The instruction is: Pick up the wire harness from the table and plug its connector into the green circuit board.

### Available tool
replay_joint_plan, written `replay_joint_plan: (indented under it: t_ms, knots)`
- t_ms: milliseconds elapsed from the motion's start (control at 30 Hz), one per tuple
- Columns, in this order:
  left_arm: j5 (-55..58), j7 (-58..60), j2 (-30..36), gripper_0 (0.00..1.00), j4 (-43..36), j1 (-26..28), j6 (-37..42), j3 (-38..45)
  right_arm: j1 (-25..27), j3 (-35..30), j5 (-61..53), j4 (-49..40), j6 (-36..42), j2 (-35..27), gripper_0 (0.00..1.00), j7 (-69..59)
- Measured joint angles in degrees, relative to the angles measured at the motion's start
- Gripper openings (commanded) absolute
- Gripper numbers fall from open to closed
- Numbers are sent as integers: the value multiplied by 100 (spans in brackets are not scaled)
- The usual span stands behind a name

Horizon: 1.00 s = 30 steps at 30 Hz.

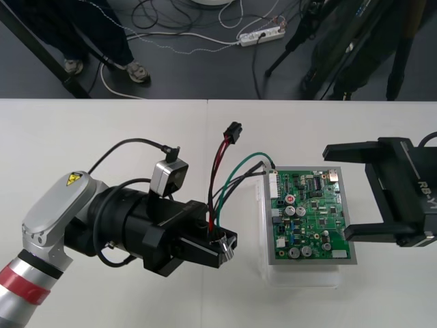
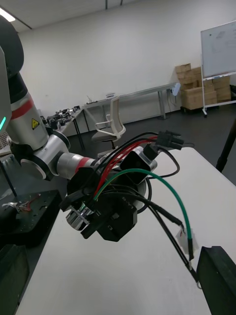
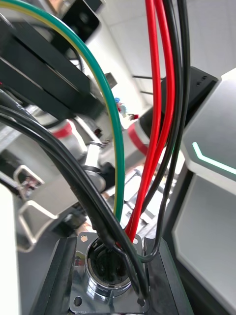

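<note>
The harness (image 1: 217,188) is off the table (image 1: 102,137), its flanged metal socket (image 1: 224,249) clamped in the left gripper (image 1: 220,244) just left of the board (image 1: 311,215). Red, black and green wires rise from the socket toward the far edge, and the black plug (image 1: 233,132) stands free at their tip (unplugged). The green wire arcs toward the board's far left corner. The board lies flat on its white base (image 1: 300,272), right of the table's middle.

Bright metal against glossy and matt plastic.
The socket (image 3: 105,289) was polished, shiny metal with a smooth flange; the wires (image 3: 156,98) had glossy plastic coats; the plug (image 1: 233,132) looked matt black plastic; the table (image 1: 102,130) was smooth and matt.
</note>
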Motion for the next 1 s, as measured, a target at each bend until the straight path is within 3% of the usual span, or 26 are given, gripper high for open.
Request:
replay_joint_plan:
  t_ms: [267, 667, 1000]
  knots:
    - [3, -11, -406, 0, -128, 225, 0, -432, -537, 158, -486, 919, -165, -606, 100, 0]
    - [108, -11, -502, 0, -245, 258, 0, -988, -1029, 254, -738, 1540, -181, -674, 100, -237]
    - [281, -11, -509, 0, -246, 258, 0, -1006, -1324, 1255, -1648, 1980, -182, -677, 100, -642]
